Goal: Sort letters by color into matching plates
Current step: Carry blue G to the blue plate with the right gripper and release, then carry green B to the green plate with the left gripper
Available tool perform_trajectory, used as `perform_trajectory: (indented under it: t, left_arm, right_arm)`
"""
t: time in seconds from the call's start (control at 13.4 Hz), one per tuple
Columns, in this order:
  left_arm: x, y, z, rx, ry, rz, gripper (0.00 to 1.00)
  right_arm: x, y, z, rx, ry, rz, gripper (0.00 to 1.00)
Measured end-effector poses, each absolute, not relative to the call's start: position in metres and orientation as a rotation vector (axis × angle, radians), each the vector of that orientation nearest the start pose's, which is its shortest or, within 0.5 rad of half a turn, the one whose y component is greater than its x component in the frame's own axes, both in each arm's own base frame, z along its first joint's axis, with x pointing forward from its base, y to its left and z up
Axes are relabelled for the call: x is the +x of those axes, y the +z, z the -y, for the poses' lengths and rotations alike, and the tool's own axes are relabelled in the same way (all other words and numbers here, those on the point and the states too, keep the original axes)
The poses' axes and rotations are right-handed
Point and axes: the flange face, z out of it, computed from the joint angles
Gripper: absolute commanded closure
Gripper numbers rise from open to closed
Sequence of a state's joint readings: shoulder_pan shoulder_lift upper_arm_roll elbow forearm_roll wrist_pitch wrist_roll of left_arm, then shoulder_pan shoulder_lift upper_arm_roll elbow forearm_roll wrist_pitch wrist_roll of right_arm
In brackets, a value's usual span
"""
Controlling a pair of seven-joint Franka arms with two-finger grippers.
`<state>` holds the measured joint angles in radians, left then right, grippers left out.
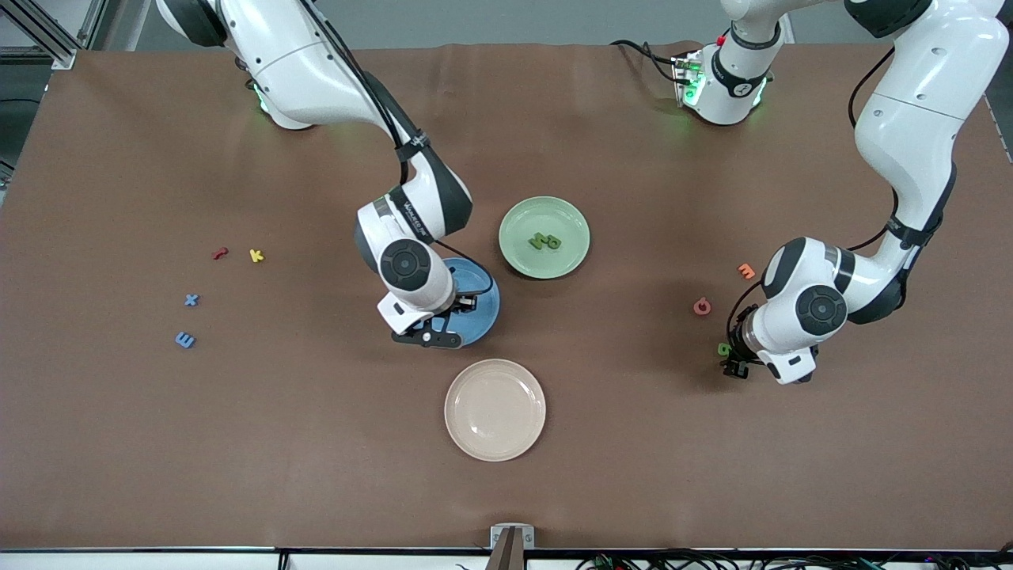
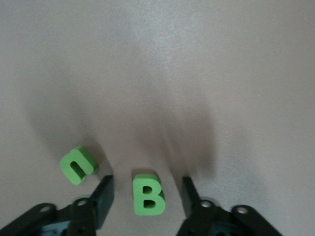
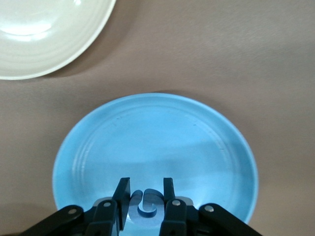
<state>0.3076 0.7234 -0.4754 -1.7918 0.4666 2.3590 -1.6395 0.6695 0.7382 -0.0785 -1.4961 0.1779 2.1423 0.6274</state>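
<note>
Right gripper (image 3: 143, 196) hangs over the blue plate (image 3: 162, 142), pinching a blue letter (image 3: 147, 204) between its fingers just above the plate's floor. Near it lie the green plate (image 1: 522, 253) — two green letters (image 1: 545, 241) in it — and the beige plate (image 1: 495, 409).

Left gripper (image 2: 146, 192) is down at the table (image 1: 633, 443) toward the left arm's end, fingers spread either side of a green B (image 2: 147, 195) without touching it; a green n (image 2: 77, 164) lies just beside one finger. Orange (image 1: 746, 271) and pink (image 1: 702, 306) letters sit near this gripper.

Well apart from both grippers, toward the right arm's end, lie two blue letters — an X (image 1: 191, 300) and an E (image 1: 184, 340) — with a red (image 1: 220, 253) and a yellow letter (image 1: 256, 255).
</note>
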Motion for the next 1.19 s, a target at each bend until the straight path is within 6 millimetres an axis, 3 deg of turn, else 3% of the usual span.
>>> perform_trajectory:
  t: [0.07, 0.22, 0.3, 0.37, 0.45, 0.52, 0.6, 0.75, 0.89, 1.04, 1.19]
  left_arm:
    - [0.641, 0.177, 0.083, -2.543, 0.033, 1.782, 0.59]
    - [0.642, 0.178, 0.084, -2.547, 0.029, 1.780, 0.91]
    - [0.643, 0.179, 0.084, -2.550, 0.024, 1.779, 0.99]
    - [0.644, 0.180, 0.085, -2.553, 0.020, 1.775, 1.00]
    - [0.644, 0.180, 0.085, -2.560, 0.012, 1.760, 1.00]
    - [0.644, 0.180, 0.085, -2.569, 0.001, 1.741, 1.00]
    - [0.644, 0.181, 0.086, -2.580, -0.006, 1.722, 1.00]
    - [0.645, 0.185, 0.091, -2.611, -0.015, 1.677, 1.00]
    - [0.642, 0.197, 0.112, -2.631, -0.012, 1.615, 1.00]
    - [0.629, 0.214, 0.158, -2.650, 0.007, 1.515, 1.00]
    - [0.608, 0.229, 0.214, -2.668, 0.035, 1.435, 1.00]
  right_arm:
    - [0.576, 0.224, -0.412, -3.105, 0.190, -0.197, 0.84]
    - [0.574, 0.220, -0.424, -3.099, 0.170, -0.215, 0.83]
    - [0.571, 0.217, -0.429, -3.097, 0.162, -0.222, 0.80]
    - [0.568, 0.215, -0.434, -3.098, 0.160, -0.222, 0.78]
    - [0.565, 0.212, -0.438, -3.099, 0.160, -0.222, 0.65]
    - [0.564, 0.210, -0.439, -3.101, 0.161, -0.222, 0.26]
    - [0.564, 0.209, -0.439, -3.101, 0.162, -0.223, 0.00]
    - [0.565, 0.210, -0.439, -3.100, 0.159, -0.222, 0.00]
    - [0.567, 0.214, -0.439, -3.100, 0.154, -0.223, 0.00]
    - [0.570, 0.222, -0.432, -3.125, 0.201, -0.236, 0.00]
    - [0.581, 0.245, -0.412, -3.138, 0.232, -0.281, 0.00]
